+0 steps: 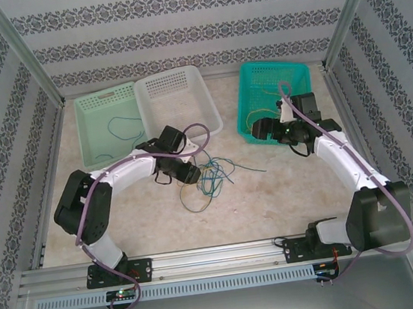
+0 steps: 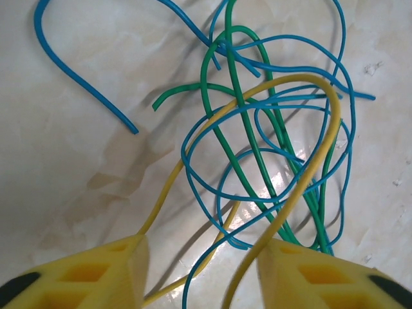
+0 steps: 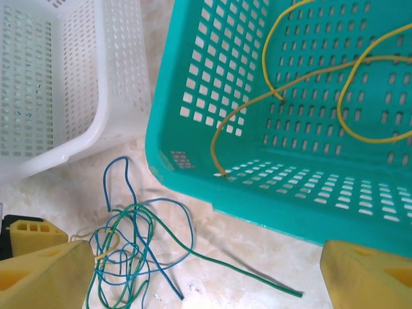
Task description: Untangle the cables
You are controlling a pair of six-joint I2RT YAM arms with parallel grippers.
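Snagging is the danger: the yellow cable (image 2: 302,77) between the parted fingers (image 2: 96,273) of the left gripper (image 2: 203,251) threads through loops of blue cable (image 2: 77,79) and green cable (image 2: 205,84), so a pull could cinch the tangle (image 1: 210,175) on the table (image 1: 286,190). That arm reaches low over it, elbow bent. The right gripper (image 3: 207,261), jaws wide and empty, hovers beside the teal basket (image 3: 158,148).

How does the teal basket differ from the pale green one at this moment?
The teal basket holds yellow cable, while the pale green basket holds a thin dark strand. The teal basket stands apart at the right. The pale green basket sits at the far left, right beside the white basket. The teal basket is deeper in colour and the pale green one is washed out. Both are perforated plastic baskets, open side up.
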